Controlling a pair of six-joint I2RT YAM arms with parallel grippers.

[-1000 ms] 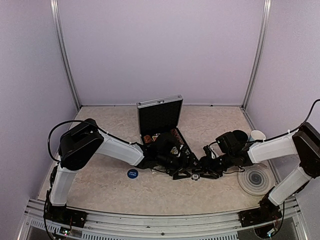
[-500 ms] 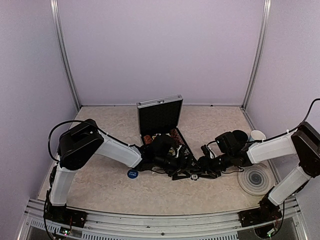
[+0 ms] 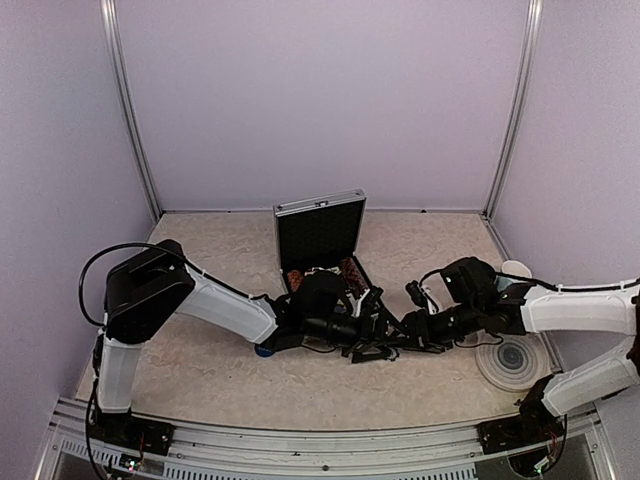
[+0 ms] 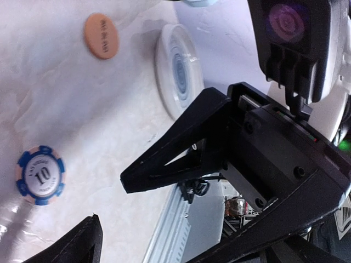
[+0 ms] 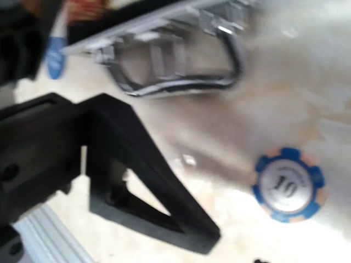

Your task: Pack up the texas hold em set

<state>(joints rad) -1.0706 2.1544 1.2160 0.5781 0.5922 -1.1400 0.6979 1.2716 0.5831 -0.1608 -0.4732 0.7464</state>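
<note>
Open case (image 3: 320,235) at 12 o'clock, partly filled; chip (image 4: 41,174), orange button (image 4: 101,35) loose on tabletop (image 3: 200,260); left gripper (image 3: 365,322) released, right gripper (image 3: 405,330): cannot tell.

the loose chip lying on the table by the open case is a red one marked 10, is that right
Not red. The chip is blue and white. The rest holds: it is marked 10 and lies loose on the table by the open case. The right wrist view shows it.
</note>
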